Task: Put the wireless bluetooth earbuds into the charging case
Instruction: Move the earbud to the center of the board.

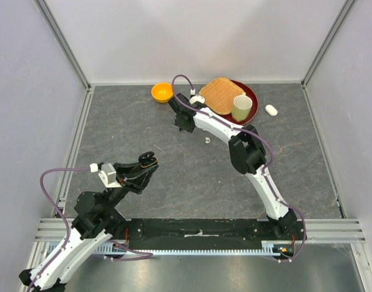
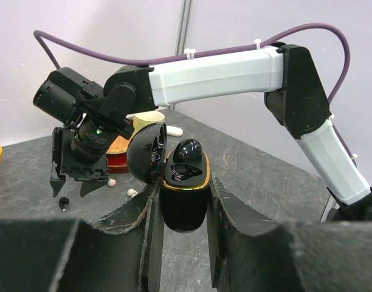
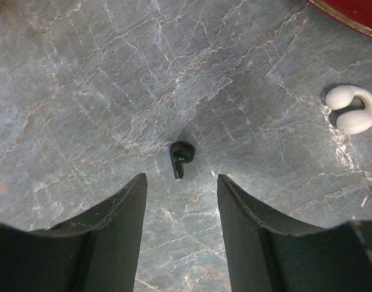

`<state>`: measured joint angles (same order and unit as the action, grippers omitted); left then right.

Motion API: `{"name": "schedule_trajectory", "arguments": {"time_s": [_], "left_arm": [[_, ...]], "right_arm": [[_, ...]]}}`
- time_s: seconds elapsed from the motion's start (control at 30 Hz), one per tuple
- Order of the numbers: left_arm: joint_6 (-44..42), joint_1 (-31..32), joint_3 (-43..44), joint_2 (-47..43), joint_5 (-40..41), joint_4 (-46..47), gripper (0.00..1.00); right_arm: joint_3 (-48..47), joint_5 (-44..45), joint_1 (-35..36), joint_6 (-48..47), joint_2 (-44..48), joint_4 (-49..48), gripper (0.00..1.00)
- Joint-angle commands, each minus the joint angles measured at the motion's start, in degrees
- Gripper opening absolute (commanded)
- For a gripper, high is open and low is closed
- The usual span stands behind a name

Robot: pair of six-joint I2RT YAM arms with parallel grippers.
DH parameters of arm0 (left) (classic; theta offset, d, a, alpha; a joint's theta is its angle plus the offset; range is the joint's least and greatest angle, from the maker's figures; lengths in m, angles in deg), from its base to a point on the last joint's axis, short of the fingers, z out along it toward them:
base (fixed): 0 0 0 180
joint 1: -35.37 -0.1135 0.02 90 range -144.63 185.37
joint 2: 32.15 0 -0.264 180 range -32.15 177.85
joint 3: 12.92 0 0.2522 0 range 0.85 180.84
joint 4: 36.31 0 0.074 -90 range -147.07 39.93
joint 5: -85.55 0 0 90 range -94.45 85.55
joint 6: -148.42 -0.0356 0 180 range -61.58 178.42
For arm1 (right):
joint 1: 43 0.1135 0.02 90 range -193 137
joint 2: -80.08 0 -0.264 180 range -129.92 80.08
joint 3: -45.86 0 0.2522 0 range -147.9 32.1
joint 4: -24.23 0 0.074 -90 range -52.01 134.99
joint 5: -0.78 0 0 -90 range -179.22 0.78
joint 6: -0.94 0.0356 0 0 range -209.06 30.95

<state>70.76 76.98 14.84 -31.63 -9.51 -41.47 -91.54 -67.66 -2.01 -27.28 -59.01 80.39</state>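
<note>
My left gripper (image 2: 185, 185) is shut on a black charging case (image 2: 185, 201) with a gold rim, held upright above the table with its lid (image 2: 146, 152) open. One black earbud (image 2: 188, 149) sits in the case. My right gripper (image 3: 181, 182) is open and points down over a second black earbud (image 3: 180, 157) that lies on the table just beyond its fingertips. A white earbud (image 3: 353, 109) lies to its right. In the top view the left gripper (image 1: 148, 161) is at front left and the right gripper (image 1: 185, 126) is at the back centre.
An orange bowl (image 1: 162, 92) stands at the back. A red plate (image 1: 251, 92) holds a woven mat (image 1: 221, 94) and a cup (image 1: 241, 107). A white oval case (image 1: 271, 110) lies to its right. A white earbud (image 1: 206, 140) lies by the right arm.
</note>
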Motion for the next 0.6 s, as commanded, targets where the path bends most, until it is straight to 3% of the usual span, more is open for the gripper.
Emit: {"name": "schedule_trajectory", "arguments": {"time_s": [0.0, 0.57], "left_arm": [[-2.23, 0.14, 1.29, -1.74, -1.00, 0.71, 0.02], [-2.06, 0.14, 0.86, -1.66, 0.05, 0.89, 0.02]], "right_arm": [[-4.94, 3.04, -0.12, -0.52, -2.50, 1.03, 0.56], [-9.78, 4.63, -0.48, -3.50, -8.39, 2.61, 0.47]]}}
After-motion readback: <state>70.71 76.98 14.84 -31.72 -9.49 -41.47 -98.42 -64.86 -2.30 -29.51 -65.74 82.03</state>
